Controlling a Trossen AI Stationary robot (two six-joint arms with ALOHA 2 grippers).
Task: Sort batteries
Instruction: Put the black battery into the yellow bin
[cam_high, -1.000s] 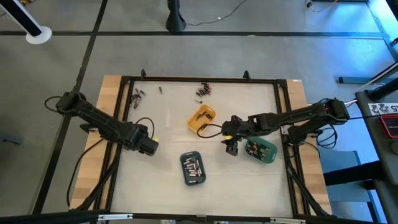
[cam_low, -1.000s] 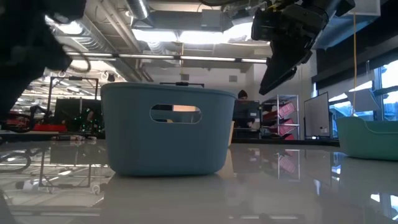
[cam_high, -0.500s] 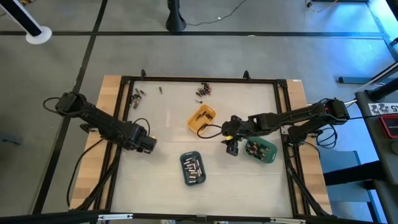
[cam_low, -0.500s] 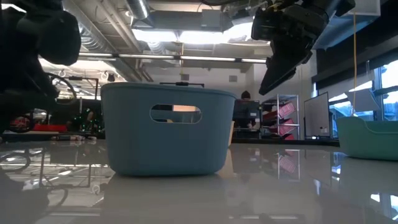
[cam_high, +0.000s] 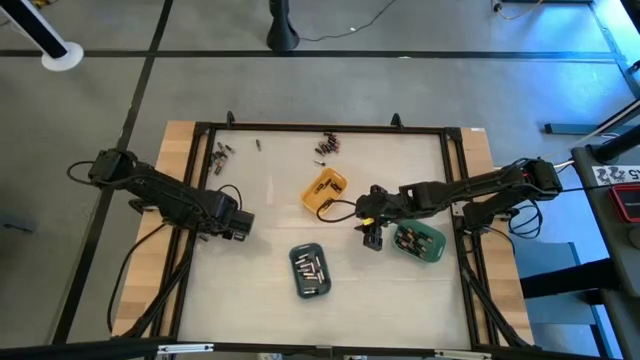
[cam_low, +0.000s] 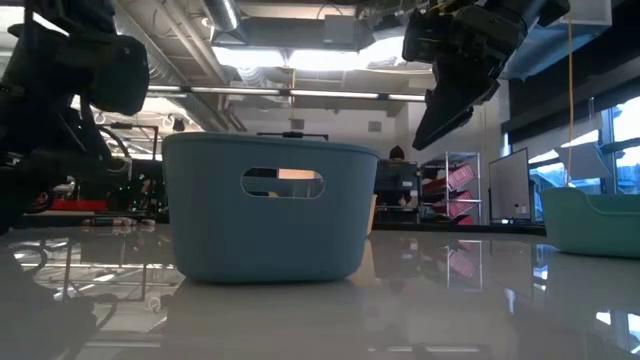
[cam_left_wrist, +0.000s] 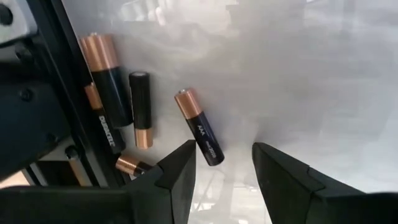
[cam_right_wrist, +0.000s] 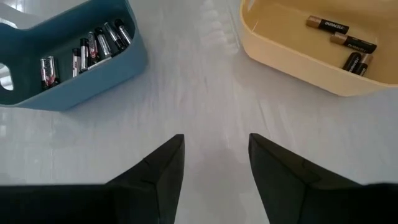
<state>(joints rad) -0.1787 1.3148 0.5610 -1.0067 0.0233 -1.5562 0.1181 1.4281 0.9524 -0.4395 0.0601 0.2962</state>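
While the left claw (cam_left_wrist: 222, 163) hangs with its fingers apart and empty, loose batteries (cam_left_wrist: 199, 127) lie on the table (cam_left_wrist: 323, 81) just ahead of it. Right claw (cam_right_wrist: 214, 163), also released and empty, hovers between the blue tray (cam_right_wrist: 74, 74) and the orange tray (cam_right_wrist: 292, 53), both holding batteries.

Right wrist view: two trays on the white table surface (cam_right_wrist: 211, 99).
The blue tray (cam_right_wrist: 74, 74) held silvery batteries (cam_right_wrist: 93, 48); the yellow tray (cam_right_wrist: 298, 56) held dark, copper-tipped batteries (cam_right_wrist: 345, 42). The right gripper (cam_right_wrist: 216, 168) stood parted, empty, above bare table.
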